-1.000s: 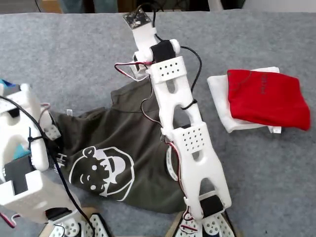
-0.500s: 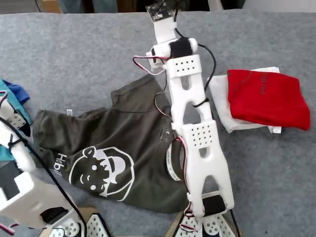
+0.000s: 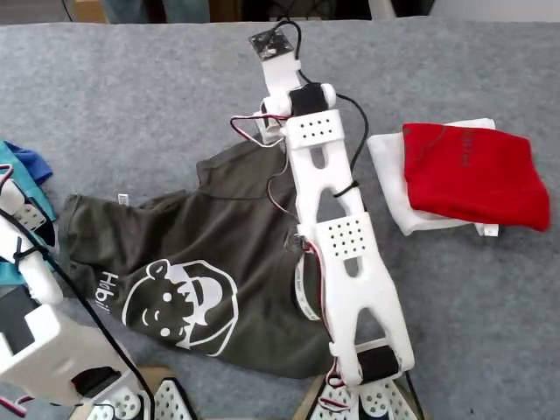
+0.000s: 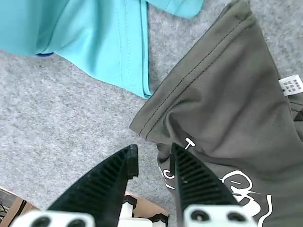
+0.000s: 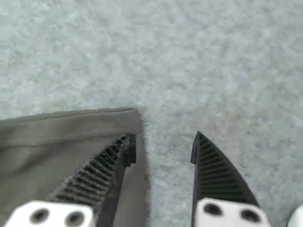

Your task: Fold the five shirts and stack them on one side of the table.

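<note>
Lying unfolded on table (image 3: 131,96): olive shirt (image 3: 219,254)

The high camera looks steeply down on the grey desk (image 3: 122,96) from above the arms' bases, taking in most of it. The left wrist camera peers down close past the left gripper (image 4: 152,160), and the right wrist camera past the right gripper (image 5: 163,147). All three views share the olive shirt (image 3: 227,227).

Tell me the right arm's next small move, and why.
Probably lower the right pincer and close it on the corner of the dark green shirt. Its jaws stand open, one over the shirt's edge and the other over the bare grey table. The edge lies just inside the gap and is not yet gripped.
</note>
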You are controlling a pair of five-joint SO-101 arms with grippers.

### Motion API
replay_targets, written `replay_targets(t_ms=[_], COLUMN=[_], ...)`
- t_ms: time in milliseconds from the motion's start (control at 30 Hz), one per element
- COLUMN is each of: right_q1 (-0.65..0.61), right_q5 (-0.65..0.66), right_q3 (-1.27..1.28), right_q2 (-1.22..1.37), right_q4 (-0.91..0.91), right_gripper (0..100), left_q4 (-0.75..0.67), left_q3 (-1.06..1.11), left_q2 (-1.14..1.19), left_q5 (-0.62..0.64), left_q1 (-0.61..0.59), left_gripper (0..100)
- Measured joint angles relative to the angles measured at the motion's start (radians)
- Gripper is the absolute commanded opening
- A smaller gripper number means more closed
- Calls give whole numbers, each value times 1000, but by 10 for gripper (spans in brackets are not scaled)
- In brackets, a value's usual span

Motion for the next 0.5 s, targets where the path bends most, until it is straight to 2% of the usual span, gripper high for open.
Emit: replay_targets(t_ms=[200, 267, 433, 500], right_q1=[-49, -66, -68, -68], right_q5=[68, 78, 97, 95], right_q3=[-8, -8, 12, 15], right_q2=[0, 0, 0, 0], right_q4=[18, 18, 18, 20], right_gripper=[206, 208, 301, 303], left_q4=[0, 0, 0, 0], left_q3=[0, 0, 9, 31], left_q2=[0, 0, 0, 0], left_q5=[0, 0, 0, 0], left_q1=[0, 0, 0, 0], left_gripper=[141, 169, 209, 209])
